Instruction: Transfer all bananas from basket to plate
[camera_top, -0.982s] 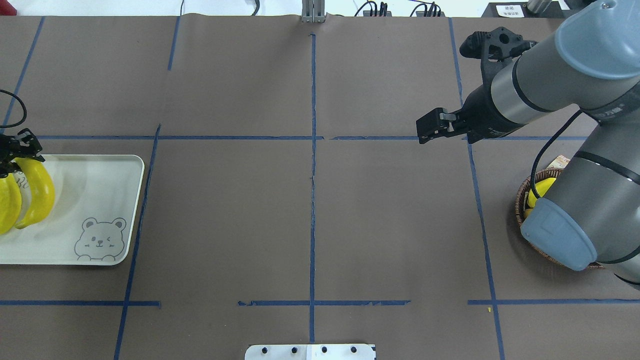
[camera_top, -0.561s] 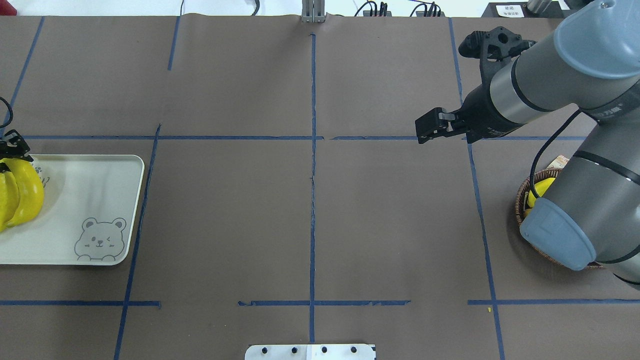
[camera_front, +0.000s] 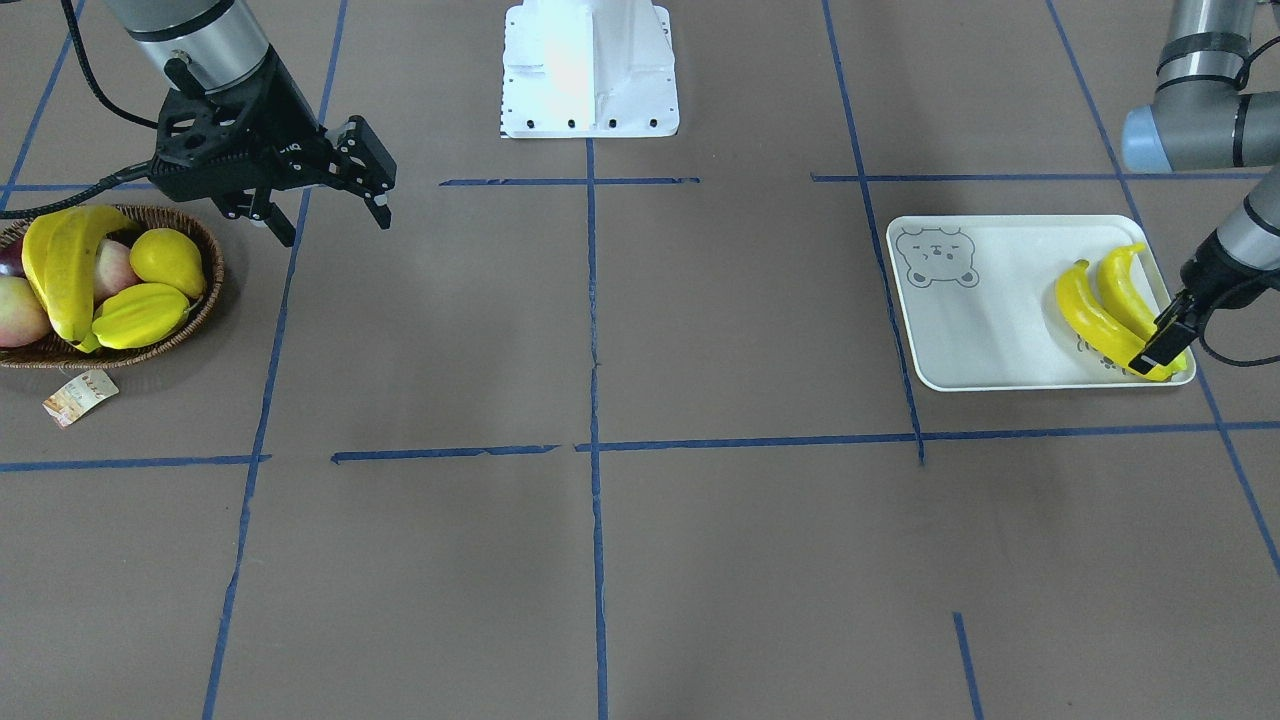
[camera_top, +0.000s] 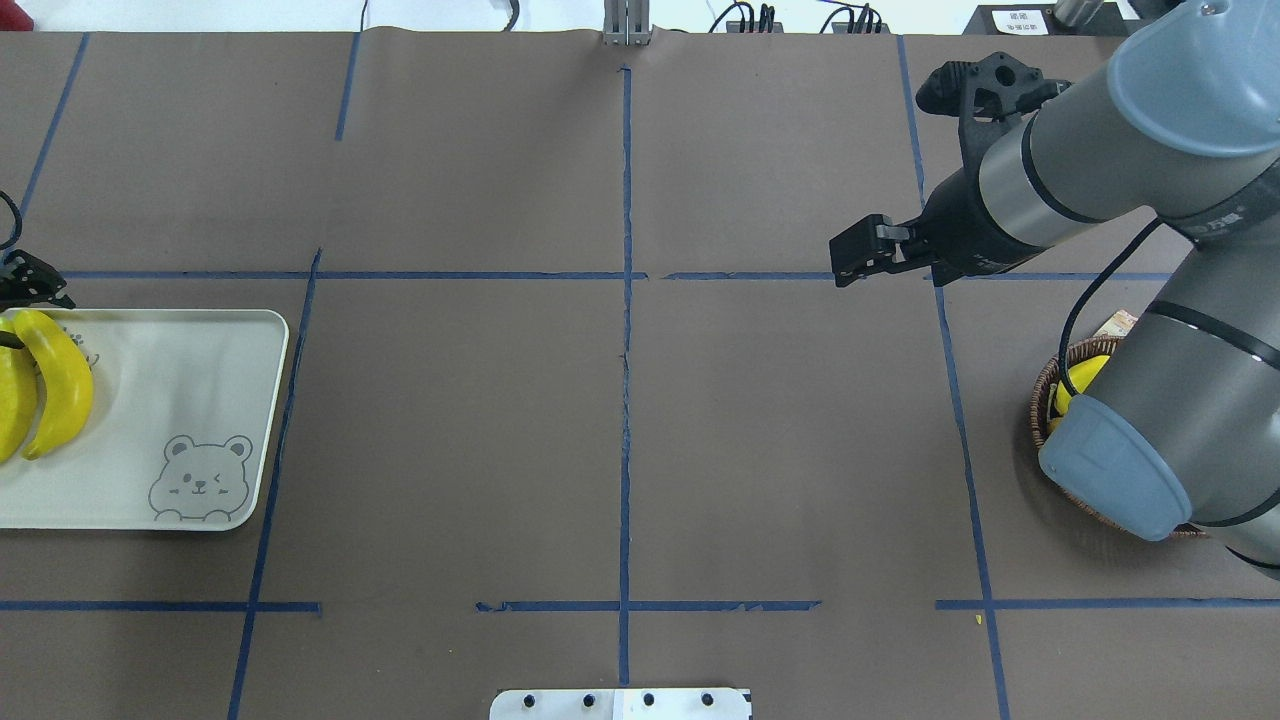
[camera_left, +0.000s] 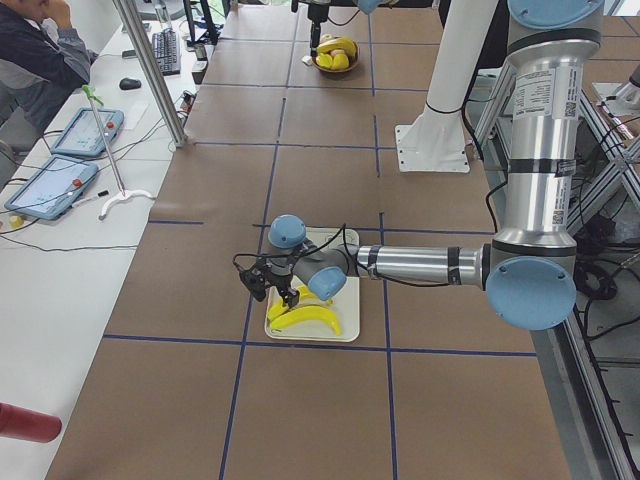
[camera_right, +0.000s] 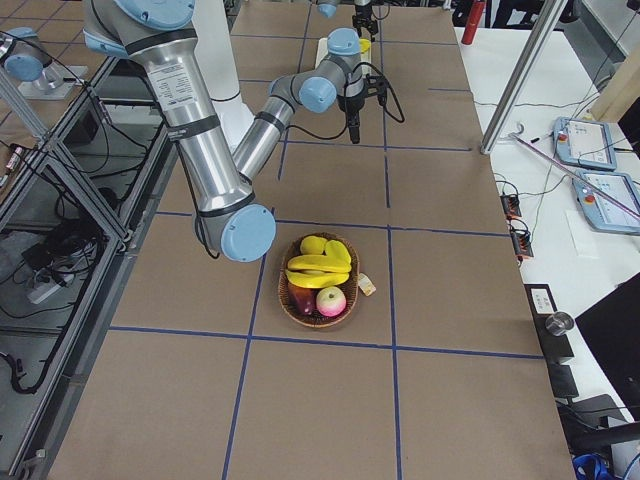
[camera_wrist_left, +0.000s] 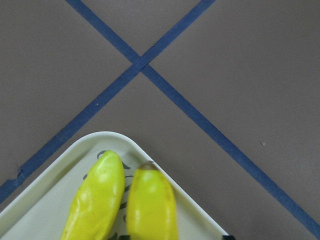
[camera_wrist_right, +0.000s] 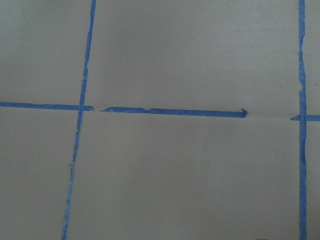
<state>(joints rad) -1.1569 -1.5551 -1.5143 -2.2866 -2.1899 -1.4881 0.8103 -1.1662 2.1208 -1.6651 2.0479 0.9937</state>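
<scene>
Two bananas (camera_front: 1090, 310) (camera_top: 60, 385) lie side by side at the outer end of the plate (camera_front: 980, 330) (camera_top: 170, 370). My left gripper (camera_front: 1160, 345) (camera_top: 25, 285) is low over their dark-tipped ends; in the left wrist view both bananas (camera_wrist_left: 150, 205) rest on the plate (camera_wrist_left: 45, 220) and the jaws look open around one end. More bananas (camera_front: 65, 265) (camera_right: 318, 270) lie in the basket (camera_front: 190, 320) (camera_right: 285, 300). My right gripper (camera_front: 325, 210) (camera_top: 850, 262) hangs open and empty above bare table beside the basket.
The basket also holds a yellow pear-like fruit (camera_front: 165, 260), a starfruit (camera_front: 140, 315) and reddish fruit (camera_front: 20, 310); its paper tag (camera_front: 78, 395) lies on the table. The white robot base (camera_front: 590, 70) stands at the back edge. A person sits at a side desk (camera_left: 40, 60).
The banana that hung from my left gripper has come down and now lies flat on the plate beside the other one. The right arm has hardly moved.
</scene>
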